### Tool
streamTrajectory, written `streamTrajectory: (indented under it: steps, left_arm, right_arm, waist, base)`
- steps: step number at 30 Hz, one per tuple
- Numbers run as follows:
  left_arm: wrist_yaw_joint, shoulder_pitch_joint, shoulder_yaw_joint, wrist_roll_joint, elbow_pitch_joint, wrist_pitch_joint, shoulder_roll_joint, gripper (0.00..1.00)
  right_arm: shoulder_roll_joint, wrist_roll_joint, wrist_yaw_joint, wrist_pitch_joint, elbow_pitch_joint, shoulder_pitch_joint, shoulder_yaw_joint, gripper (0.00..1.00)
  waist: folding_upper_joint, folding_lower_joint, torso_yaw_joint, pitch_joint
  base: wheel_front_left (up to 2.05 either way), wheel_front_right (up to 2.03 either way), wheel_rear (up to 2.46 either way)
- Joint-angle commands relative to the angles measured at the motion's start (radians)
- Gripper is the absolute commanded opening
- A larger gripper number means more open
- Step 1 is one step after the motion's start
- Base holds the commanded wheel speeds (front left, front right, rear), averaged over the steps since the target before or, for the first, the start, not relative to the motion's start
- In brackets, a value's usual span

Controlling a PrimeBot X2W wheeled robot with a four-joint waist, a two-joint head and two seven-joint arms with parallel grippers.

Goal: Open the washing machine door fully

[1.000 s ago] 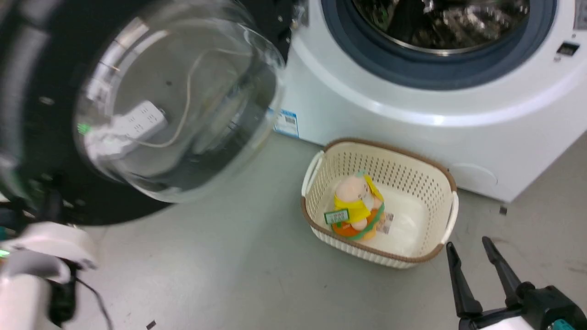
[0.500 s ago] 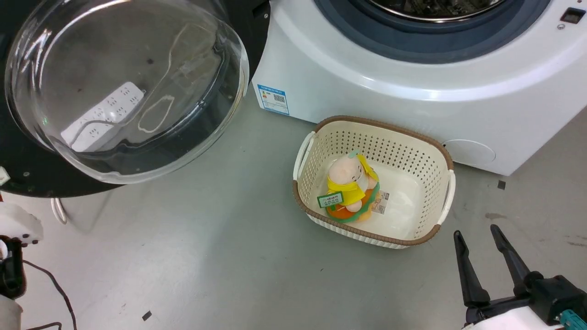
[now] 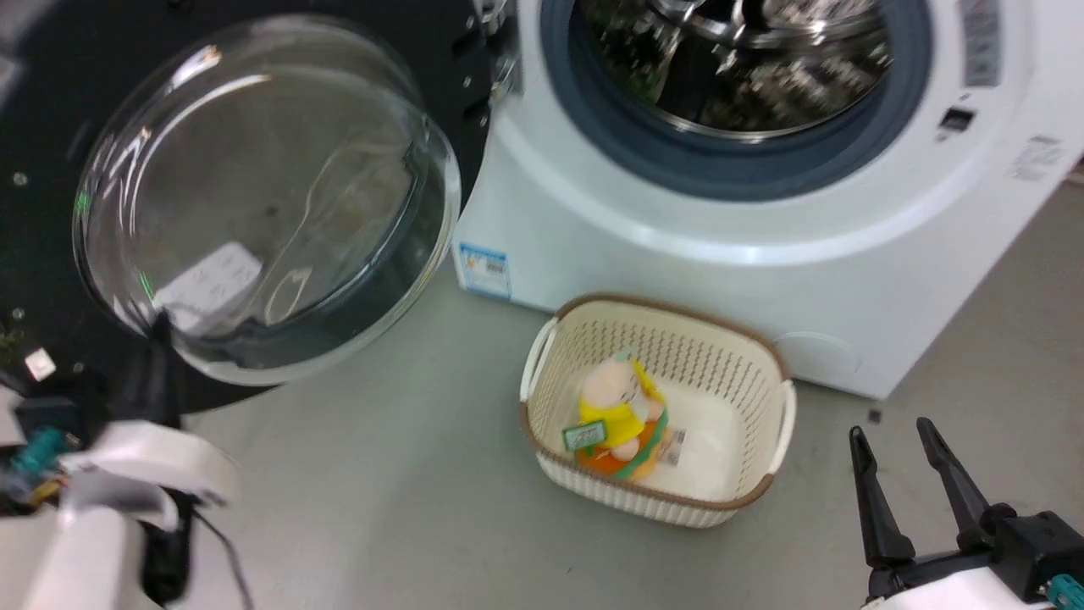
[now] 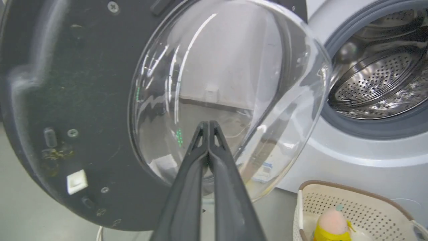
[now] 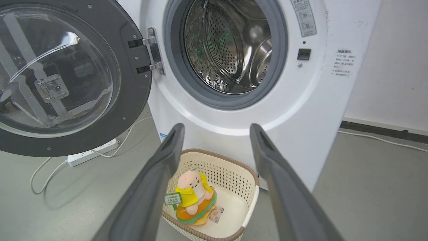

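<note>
From the head view, the washing machine door (image 3: 254, 195) stands swung out across 9 to 11 o'clock, its glass bowl bulging into the passage. The drum mouth (image 3: 728, 68) at 1 o'clock is unblocked. A basket (image 3: 627, 500) holding a plush toy (image 3: 614, 415) sits on the floor at 5 o'clock, just before the machine. Bare floor (image 3: 406, 508) runs from 6 to 7 o'clock between door and basket. A power strip (image 5: 92, 152) and its cable lie under the door.

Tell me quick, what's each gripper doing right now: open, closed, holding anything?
Left gripper: closed, holding nothing.
Right gripper: open, empty.
</note>
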Motion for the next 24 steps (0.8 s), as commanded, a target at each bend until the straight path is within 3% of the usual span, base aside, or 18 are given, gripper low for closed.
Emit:
streamTrajectory:
  steps: [1, 14, 20, 24]
  left_arm:
    - [-0.003, 0.032, -0.007, -0.004, -0.023, -0.004, -0.017, 0.0]
    - [0.05, 0.304, -0.136, 0.046, -0.259, -0.005, -0.168, 0.0]
    - [0.073, 0.369, -0.143, 0.094, -0.302, -0.005, -0.205, 0.0]
    - [0.066, 0.394, -0.153, 0.129, -0.316, -0.006, -0.22, 0.0]
  right_arm:
    - [0.006, 0.0, 0.001, -0.004, -0.001, 0.002, -0.004, 1.0]
    - [0.02, -0.009, 0.001, -0.004, -0.022, 0.051, -0.026, 1.0]
    - [0.026, -0.014, 0.001, -0.004, -0.023, 0.076, -0.02, 1.0]
    - [0.029, -0.016, 0.001, -0.004, -0.019, 0.087, -0.017, 1.0]
  waist:
    - [-0.0001, 0.0001, -0.029, -0.046]
    - [-0.0001, 0.0001, -0.168, -0.165]
    - [-0.0001, 0.0001, -0.203, -0.183]
    - [-0.0001, 0.0001, -0.213, -0.191]
  base:
    - [0.0, 0.0, 0.0]
    - [0.0, 0.0, 0.0]
    - [0.0, 0.0, 0.0]
    - [0.0, 0.0, 0.0]
